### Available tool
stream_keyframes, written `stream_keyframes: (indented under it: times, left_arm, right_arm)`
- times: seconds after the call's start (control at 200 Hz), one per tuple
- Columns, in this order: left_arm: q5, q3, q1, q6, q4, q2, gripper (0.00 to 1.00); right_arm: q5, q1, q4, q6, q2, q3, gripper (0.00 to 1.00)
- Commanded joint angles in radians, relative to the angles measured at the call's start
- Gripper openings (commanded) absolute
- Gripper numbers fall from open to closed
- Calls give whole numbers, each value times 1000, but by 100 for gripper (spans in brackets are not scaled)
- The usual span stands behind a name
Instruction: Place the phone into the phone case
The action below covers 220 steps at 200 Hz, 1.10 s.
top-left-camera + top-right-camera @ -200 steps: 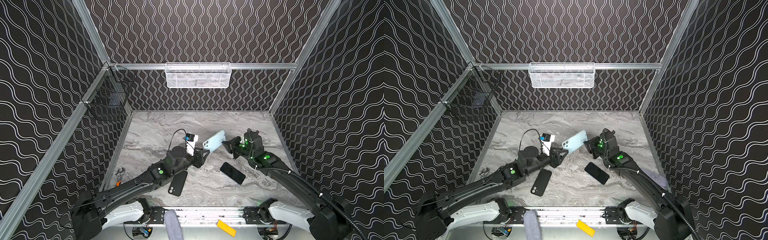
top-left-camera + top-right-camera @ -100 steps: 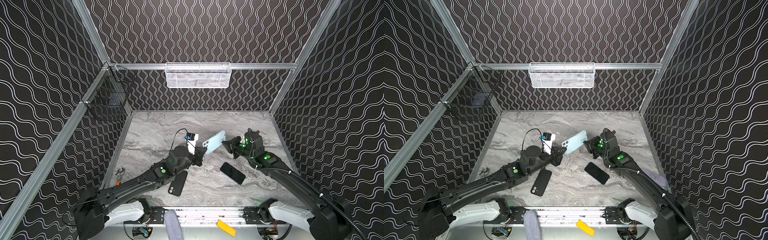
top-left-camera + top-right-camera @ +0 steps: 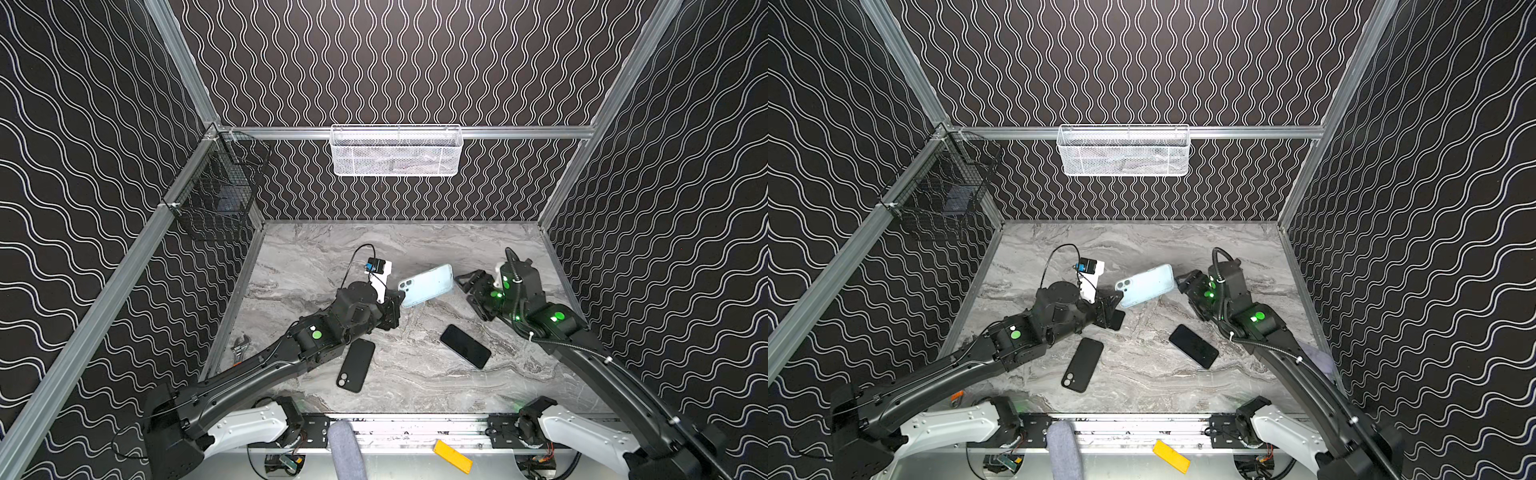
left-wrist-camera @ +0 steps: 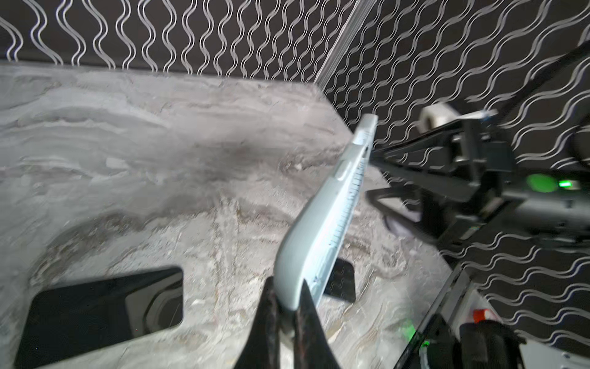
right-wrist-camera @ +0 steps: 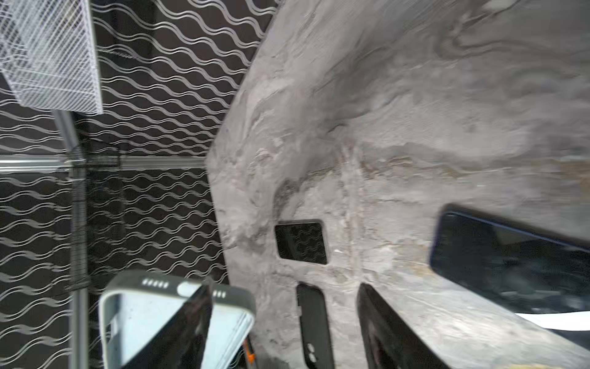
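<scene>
Grip has changed sides since a second ago. The right hand (image 3: 463, 286), which was clamped on the pale blue rubbery phone case (image 3: 426, 286), now stands with its jaws spread wide and nothing between them. The left hand (image 3: 400, 297), then half open and closing in, is now pinched tight on the case's camera-end corner. The blue case itself has barely shifted. It hangs clear of the grey marbled surface (image 3: 324, 257), its long axis running from the left hand towards the right hand. In the right wrist view one right finger crosses in front of the case's port end. The blur there leaves it unclear whether it touches the case or only stands just beside it.

The flat black glass-fronted phone (image 3: 465, 346) lies screen up on the surface, on the robot-base side of the blue case. It is closer to the case's free port end than to its gripped end, so it is much nearer the right hand. Its long axis runs roughly crosswise to the case's. A matt black second case (image 3: 355, 365) lies on that same side of the blue case, below its gripped end and beside the left arm.

This looks like a handover just completed. The freed right hand seems best placed to drop back to the phone, take it across its short width, then turn it until its length lines up with the blue case.
</scene>
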Motion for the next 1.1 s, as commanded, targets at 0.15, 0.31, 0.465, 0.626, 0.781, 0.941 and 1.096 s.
stream_keyframes:
  times: [0.15, 0.31, 0.465, 0.626, 0.781, 0.941, 1.096]
  left_arm:
    - [245, -106, -1, -83, -238, 30, 0]
    - [280, -196, -1, -119, -262, 27, 0]
    - [327, -243, -1, -142, -249, 46, 3]
    - [359, -266, 0, -159, -218, 81, 6]
    - [363, -278, 1, -178, -176, 114, 9]
    - [312, -314, 29, -168, -158, 148, 21]
    - [303, -354, 88, -157, -124, 151, 32]
  right_arm:
    - [350, -1, -296, -197, -147, 49, 82]
    - [366, 0, -320, -246, -112, 104, 84]
    - [315, -1, -276, -260, -96, 79, 84]
    - [286, -2, -254, -262, -99, 38, 84]
    - [281, -1, -256, -259, -117, 20, 84]
    - [278, -1, -259, -251, -140, -2, 84]
    - [276, -1, -264, -247, -151, -8, 84]
